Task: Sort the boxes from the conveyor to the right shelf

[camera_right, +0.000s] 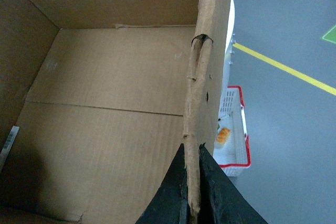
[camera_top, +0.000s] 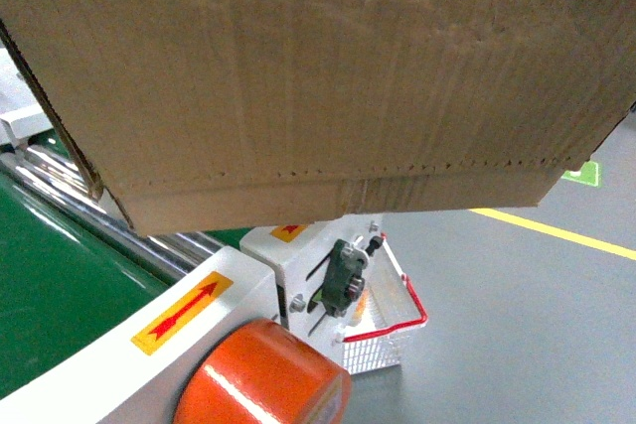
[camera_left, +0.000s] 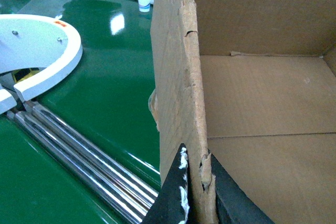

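Grippers (camera_left: 195, 192) (camera_right: 193, 187) astride carton (camera_top: 318, 76) walls

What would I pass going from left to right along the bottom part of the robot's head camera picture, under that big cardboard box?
Green conveyor belt → steel rollers → yellow sticker with red arrow → orange conveyor cylinder → white wire basket with red rim → yellow floor line.

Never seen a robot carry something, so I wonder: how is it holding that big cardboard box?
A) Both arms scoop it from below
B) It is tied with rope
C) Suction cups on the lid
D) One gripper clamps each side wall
D: each wrist view shows black fingers pinching a torn wall edge, the left gripper and the right gripper, on the open cardboard box.
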Robot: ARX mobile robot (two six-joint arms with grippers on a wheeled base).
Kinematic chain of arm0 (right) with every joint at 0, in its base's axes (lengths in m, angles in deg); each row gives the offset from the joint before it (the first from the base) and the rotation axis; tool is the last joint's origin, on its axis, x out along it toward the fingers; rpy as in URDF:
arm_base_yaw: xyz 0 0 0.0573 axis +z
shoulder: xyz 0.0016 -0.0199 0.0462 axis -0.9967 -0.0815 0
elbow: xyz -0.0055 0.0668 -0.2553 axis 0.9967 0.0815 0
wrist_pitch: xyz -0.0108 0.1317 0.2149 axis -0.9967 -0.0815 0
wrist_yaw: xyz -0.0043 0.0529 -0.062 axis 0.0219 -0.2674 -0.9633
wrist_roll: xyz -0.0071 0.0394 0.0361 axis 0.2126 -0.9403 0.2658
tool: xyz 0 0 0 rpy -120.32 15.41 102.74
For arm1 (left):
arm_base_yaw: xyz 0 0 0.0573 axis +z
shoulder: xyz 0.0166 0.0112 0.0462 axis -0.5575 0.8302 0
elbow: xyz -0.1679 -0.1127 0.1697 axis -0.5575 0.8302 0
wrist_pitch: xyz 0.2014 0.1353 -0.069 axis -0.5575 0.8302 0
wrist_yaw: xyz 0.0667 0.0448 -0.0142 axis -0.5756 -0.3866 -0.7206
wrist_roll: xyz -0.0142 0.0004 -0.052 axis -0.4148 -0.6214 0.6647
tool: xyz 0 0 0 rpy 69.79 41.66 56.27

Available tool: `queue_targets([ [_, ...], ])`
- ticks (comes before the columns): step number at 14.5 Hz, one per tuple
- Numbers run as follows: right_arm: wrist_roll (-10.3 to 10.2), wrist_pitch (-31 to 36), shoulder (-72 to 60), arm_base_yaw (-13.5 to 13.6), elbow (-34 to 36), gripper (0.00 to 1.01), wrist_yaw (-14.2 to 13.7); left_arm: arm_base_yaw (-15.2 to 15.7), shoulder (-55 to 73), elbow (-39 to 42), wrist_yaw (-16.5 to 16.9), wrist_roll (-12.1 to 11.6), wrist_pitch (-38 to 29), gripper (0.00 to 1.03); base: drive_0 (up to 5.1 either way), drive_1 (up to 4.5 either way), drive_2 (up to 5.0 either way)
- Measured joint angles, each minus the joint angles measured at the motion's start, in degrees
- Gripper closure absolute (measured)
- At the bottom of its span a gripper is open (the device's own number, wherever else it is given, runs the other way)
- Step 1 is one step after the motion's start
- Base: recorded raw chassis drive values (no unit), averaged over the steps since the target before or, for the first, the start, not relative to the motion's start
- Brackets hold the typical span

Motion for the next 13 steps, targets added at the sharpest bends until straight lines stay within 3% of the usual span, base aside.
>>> queue_targets([
  [2,0.0,0.44,0.15,-0.04,0.04,0.99,0.0,0.02,-0.02,0.0,-0.04,-0.07,-0.66,1.0,-1.4,-5.34,2.6],
  [13,0.0,0.13,0.74,-0.02,0.07,0.99,0.0,0.02,-0.37,0.0,-0.04,-0.07,-0.33,1.0,-1.3,-1.27,-1.3],
])
